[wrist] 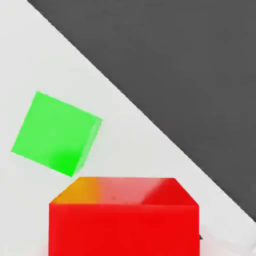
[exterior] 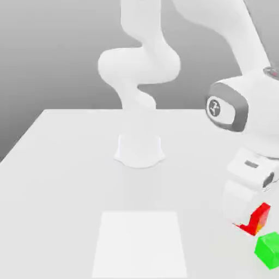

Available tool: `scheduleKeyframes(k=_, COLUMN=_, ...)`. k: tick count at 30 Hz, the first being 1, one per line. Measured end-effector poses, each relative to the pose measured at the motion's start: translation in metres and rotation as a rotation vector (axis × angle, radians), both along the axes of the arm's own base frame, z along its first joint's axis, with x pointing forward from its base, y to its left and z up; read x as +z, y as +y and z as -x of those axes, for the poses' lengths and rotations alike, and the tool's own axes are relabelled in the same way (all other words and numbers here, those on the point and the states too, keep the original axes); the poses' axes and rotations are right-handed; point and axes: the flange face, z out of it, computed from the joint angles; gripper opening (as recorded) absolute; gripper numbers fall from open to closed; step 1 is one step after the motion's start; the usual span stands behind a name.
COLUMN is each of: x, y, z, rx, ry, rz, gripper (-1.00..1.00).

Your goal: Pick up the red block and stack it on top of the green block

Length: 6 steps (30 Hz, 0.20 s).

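Observation:
The red block (exterior: 260,217) hangs off the table at the exterior view's right, and my gripper (exterior: 254,222) is shut on it, with a white finger covering part of its near side. In the hand view the red block (wrist: 125,220) looms large and close. The green block (exterior: 269,249) rests on the table just in front of and below the red one, at the exterior view's lower right edge. In the hand view the green block (wrist: 54,132) looks about half the red block's size and sits off to one side of it, not under it.
The arm's white base (exterior: 139,150) stands at the middle of the white table (exterior: 60,180). A brighter white square patch (exterior: 140,242) lies in front of it. In the hand view the table's edge runs diagonally close to the blocks, with dark floor (wrist: 190,75) beyond it.

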Motion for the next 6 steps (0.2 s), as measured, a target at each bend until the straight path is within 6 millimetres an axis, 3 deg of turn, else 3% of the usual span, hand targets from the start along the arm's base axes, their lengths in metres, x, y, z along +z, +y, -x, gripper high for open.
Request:
scheduleKeyframes(k=2, x=-0.028, y=0.009, z=0.001, rx=0.031, ry=0.000, rz=-0.001, gripper=-1.00)
scheduleKeyframes(k=3, x=-0.036, y=0.010, z=0.002, rx=0.037, ry=0.000, rz=-0.001, gripper=1.00)
scheduleKeyframes(k=6, x=-0.036, y=0.010, z=0.002, rx=0.037, ry=0.000, rz=-0.001, gripper=1.00)
